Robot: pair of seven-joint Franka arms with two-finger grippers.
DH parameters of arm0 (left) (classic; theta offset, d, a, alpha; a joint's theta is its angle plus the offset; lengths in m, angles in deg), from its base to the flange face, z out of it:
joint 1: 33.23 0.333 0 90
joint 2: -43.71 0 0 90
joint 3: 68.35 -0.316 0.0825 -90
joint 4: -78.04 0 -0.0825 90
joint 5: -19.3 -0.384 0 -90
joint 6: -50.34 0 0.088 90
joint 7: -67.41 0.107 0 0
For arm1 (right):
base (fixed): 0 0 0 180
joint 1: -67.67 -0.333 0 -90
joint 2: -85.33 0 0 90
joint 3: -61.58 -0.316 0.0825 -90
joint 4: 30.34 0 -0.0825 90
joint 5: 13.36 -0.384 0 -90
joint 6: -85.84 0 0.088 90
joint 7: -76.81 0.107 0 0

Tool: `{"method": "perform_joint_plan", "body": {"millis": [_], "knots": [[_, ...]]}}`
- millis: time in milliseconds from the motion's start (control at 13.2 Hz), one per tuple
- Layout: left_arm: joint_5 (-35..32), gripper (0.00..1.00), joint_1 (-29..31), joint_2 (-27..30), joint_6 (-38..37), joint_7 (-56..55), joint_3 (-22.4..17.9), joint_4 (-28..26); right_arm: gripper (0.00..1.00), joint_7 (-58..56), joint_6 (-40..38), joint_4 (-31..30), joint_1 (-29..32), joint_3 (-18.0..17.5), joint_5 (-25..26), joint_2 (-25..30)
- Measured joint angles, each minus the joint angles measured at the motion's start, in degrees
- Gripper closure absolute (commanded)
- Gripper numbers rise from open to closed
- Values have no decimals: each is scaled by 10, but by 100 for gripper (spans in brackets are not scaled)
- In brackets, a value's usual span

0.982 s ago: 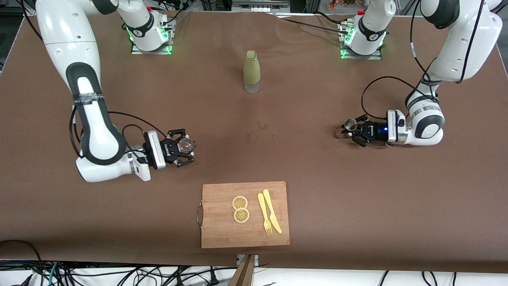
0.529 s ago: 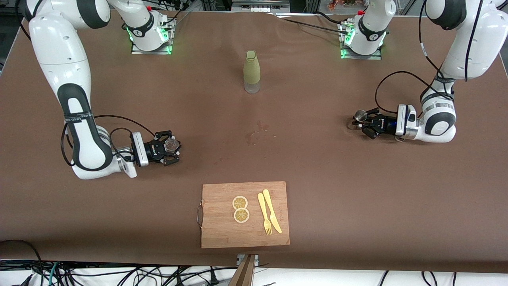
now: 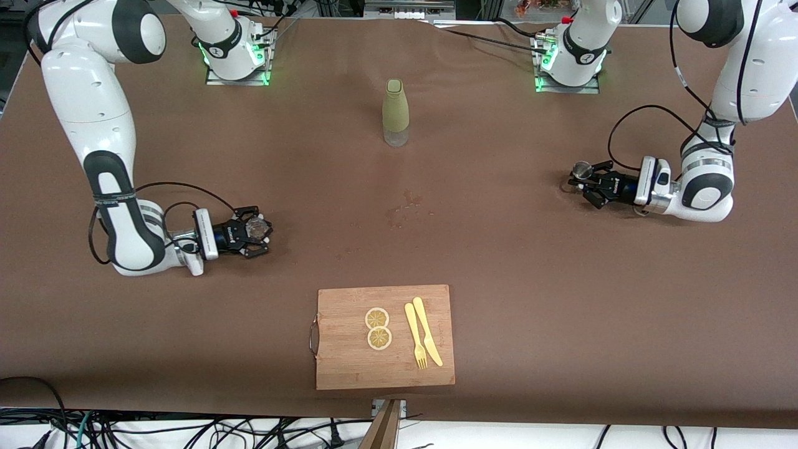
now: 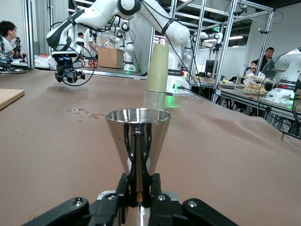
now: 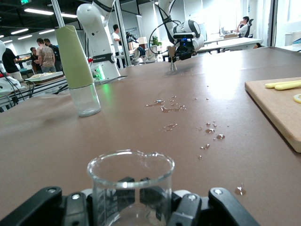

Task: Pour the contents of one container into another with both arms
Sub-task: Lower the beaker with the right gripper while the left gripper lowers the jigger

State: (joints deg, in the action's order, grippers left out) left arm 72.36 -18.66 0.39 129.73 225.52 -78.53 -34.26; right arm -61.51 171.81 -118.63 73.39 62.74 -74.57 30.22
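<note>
Item: two-arm pouring station, brown-covered counter (image 3: pixel 499 280). Left hand (image 3: pixel 586 181), low over the counter toward the left arm's end, pinches the stem of an upright steel conical jigger (image 4: pixel 138 141). Right hand (image 3: pixel 257 232), low over the right arm's end, is clamped around a small clear glass beaker (image 5: pixel 130 186), also upright; no liquid can be made out in it. The two vessels stand well apart, with a patch of spilled droplets (image 3: pixel 405 209) on the counter between them. Green-sleeved bottle (image 3: pixel 395 112) stands near the bases; bamboo cutting board (image 3: pixel 349 368), nearest the front camera, carries two lemon slices (image 3: pixel 378 328) and a yellow fork (image 3: pixel 415 337) and knife (image 3: pixel 427 330). Risks, as judged: the jigger's narrow stem may twist in the grip when tilted; poor alignment of the rims would add to the spill; the glass may slip if wet.
</note>
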Motion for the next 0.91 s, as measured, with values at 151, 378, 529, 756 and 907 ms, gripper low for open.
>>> {"method": "perform_joint_plan", "body": {"millis": [151,378,529,756,907], "knots": [[4,100,7,0,-20,-2,-5,24,100,-9,-7,0,17,0,17,-3],[64,100,8,-14,-24,-11,-6,48,100,-25,-8,0,25,0,21,-12],[97,100,8,-29,-23,-20,-6,56,100,-41,-8,0,26,0,21,-13],[143,100,4,-55,-20,-33,-8,73,100,-51,-8,0,29,0,23,-13],[173,100,-9,-65,-2,-38,-8,81,100,-61,-8,0,30,0,28,-14]]}}
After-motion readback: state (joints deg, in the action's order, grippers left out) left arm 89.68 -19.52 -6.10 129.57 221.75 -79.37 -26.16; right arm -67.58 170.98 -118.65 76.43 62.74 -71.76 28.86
